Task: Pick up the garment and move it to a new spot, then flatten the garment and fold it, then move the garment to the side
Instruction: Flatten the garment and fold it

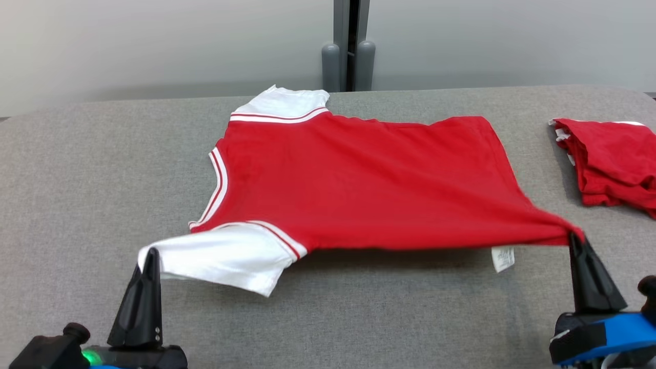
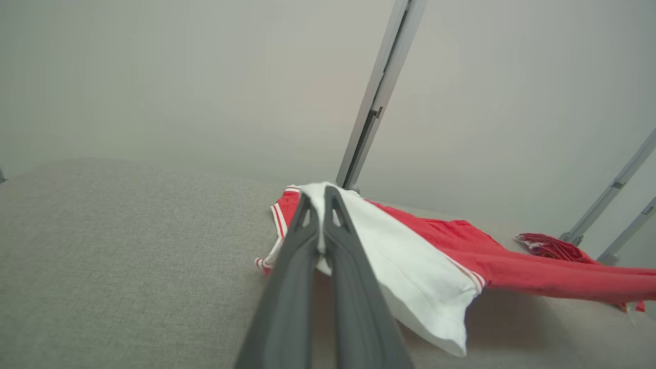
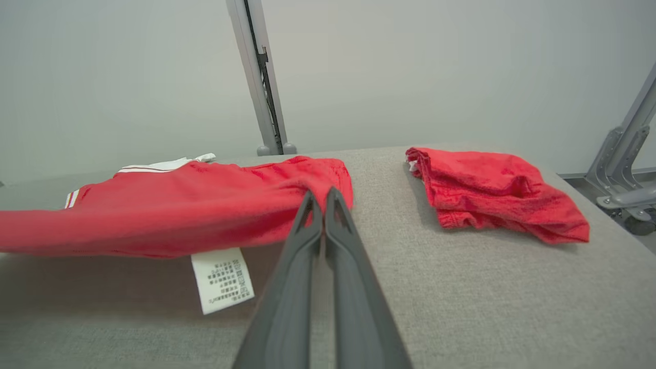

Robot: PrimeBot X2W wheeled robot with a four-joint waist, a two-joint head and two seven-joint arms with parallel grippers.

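At left, the left gripper (image 1: 150, 255) is clamped shut on the white sleeve (image 1: 225, 256) of the red garment (image 1: 359, 179). This lifts the garment's near edge off the grey table (image 1: 77, 179), while its far edge rests there. At right, the right gripper (image 1: 575, 241) pinches the hem corner (image 1: 556, 230), so the cloth is pulled taut, probably for flattening. A folded red cloth (image 1: 610, 159) lies well apart, further right.

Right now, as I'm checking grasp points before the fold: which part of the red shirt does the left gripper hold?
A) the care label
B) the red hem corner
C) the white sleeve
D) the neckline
C: the left gripper is shut on the edge of the white sleeve of the shirt; the right gripper pinches the hem corner.
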